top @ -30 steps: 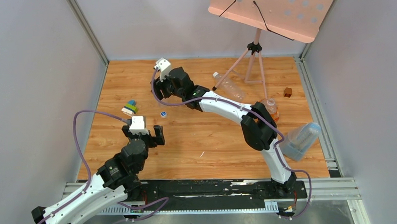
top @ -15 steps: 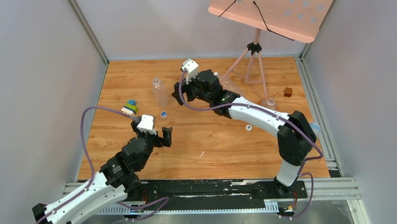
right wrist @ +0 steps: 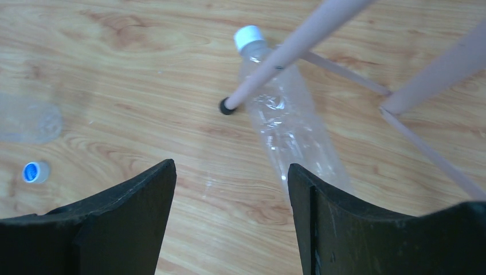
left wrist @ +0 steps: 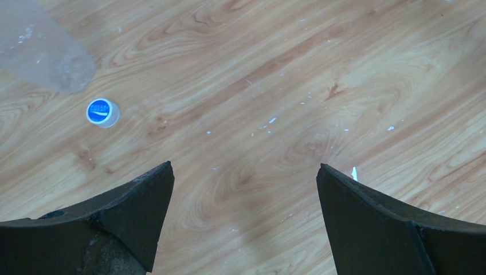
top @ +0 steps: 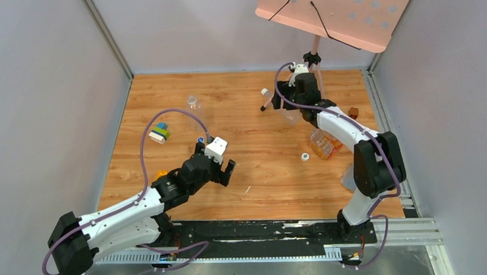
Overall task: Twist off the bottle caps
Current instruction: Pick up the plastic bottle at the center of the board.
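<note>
right claw (right wrist: 230, 169) spread, empty, over the lying bottle (right wrist: 286, 126), likely lining up for its white cap (right wrist: 247, 36); left claw (left wrist: 245, 169) spread, empty too.

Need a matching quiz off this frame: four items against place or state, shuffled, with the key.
Items:
1. blue cap
2. lying clear bottle
3. brown cube
4. left gripper

States:
a. jaws open, nothing between them
b. white cap on, under a tripod leg
c. near the table's right edge
d. loose on the wood, by the uncapped bottle

Pairs: 1-d, 2-b, 3-c, 4-a
</note>
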Action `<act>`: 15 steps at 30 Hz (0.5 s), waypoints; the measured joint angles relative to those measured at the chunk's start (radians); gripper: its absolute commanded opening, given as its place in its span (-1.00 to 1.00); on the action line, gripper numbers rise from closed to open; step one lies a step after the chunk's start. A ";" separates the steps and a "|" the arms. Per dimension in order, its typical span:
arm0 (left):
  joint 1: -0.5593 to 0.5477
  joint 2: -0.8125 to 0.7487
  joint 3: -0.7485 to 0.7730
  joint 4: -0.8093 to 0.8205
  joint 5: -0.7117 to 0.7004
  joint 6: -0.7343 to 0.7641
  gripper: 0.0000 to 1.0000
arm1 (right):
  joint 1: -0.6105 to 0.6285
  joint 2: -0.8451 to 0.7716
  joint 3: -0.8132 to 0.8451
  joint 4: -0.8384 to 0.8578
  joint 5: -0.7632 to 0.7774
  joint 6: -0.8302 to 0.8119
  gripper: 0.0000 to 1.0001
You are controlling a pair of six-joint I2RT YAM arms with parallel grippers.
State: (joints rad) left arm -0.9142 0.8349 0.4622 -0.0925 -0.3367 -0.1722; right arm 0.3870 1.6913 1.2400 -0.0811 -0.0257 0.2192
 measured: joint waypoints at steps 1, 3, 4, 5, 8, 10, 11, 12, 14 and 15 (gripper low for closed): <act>0.000 0.031 0.016 -0.001 0.009 -0.001 1.00 | -0.020 0.006 0.000 -0.005 -0.001 0.000 0.46; 0.000 0.083 0.050 -0.002 0.025 -0.003 1.00 | -0.043 0.023 0.001 -0.013 -0.001 -0.003 0.46; 0.000 0.110 0.070 -0.008 0.034 -0.004 1.00 | -0.054 0.041 0.007 -0.019 -0.003 -0.006 0.46; 0.000 0.131 0.089 -0.013 0.043 -0.005 1.00 | -0.060 0.057 0.012 -0.023 -0.003 -0.009 0.46; 0.000 0.161 0.117 -0.022 0.060 -0.011 1.00 | -0.081 0.118 0.030 -0.044 -0.009 -0.020 0.45; 0.000 0.162 0.117 -0.026 0.071 -0.018 1.00 | -0.097 0.150 0.034 -0.054 -0.017 -0.026 0.45; 0.000 0.162 0.117 -0.027 0.075 -0.022 1.00 | -0.102 0.164 0.039 -0.060 -0.023 -0.030 0.45; 0.000 0.161 0.117 -0.027 0.079 -0.025 1.00 | -0.110 0.183 0.048 -0.066 -0.029 -0.036 0.45; 0.000 0.156 0.117 -0.028 0.086 -0.028 1.00 | -0.121 0.212 0.067 -0.069 -0.035 -0.051 0.46; 0.000 0.152 0.117 -0.028 0.088 -0.029 1.00 | -0.124 0.224 0.078 -0.071 -0.037 -0.063 0.46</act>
State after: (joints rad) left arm -0.9138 0.9867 0.5789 -0.1204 -0.2485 -0.2008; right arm 0.2626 1.9156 1.3178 -0.1520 -0.0631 0.1562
